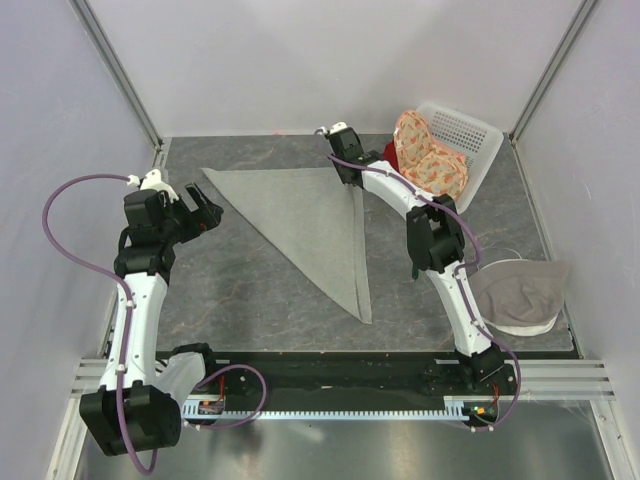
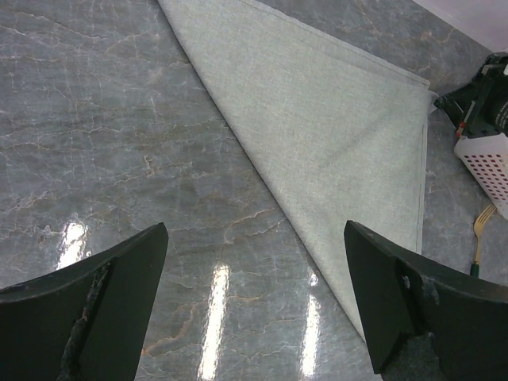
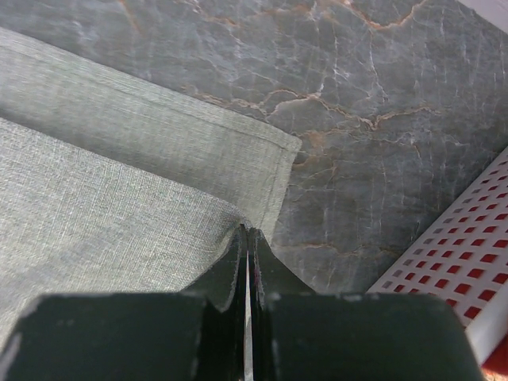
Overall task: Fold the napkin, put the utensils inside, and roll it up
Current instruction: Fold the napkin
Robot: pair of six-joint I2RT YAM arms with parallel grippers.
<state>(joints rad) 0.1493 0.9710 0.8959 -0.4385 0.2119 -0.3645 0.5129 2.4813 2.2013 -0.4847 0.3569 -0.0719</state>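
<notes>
Nearest your arm bases, one pale beige-grey cloth (image 1: 520, 295) lies crumpled on the marbled table (image 1: 250, 290), well behind the right fingers and beside that arm's lower link. Farther in, you have one napkin (image 1: 310, 225), sage-grey and lying flat as a two-layer triangle, its long fold running from the near point up toward your left gripper (image 1: 207, 214). That gripper's two fingers (image 2: 119, 286) stand wide apart with nothing between them, hovering over bare table. The napkin's folded edge starts just ahead of them and the cloth spreads away toward the far side. Across the cloth, your right gripper (image 3: 244, 232) sits at the napkin's far right corner. Its two fingers (image 3: 226, 274) are pressed together, and the corner of the upper layer rises to their tips as if pinched there. The lower layer's corner lies flat just beyond the tips. You have one fork (image 2: 479, 228), with gold tines and a green handle, seen whole only from the left wrist. It lies on the table just past the napkin's hem, apart from the cloth and beside the basket. One white perforated basket (image 1: 480, 135) stands farthest out, to the right of the closed fingers. It holds one orange floral cloth (image 1: 430, 160).
</notes>
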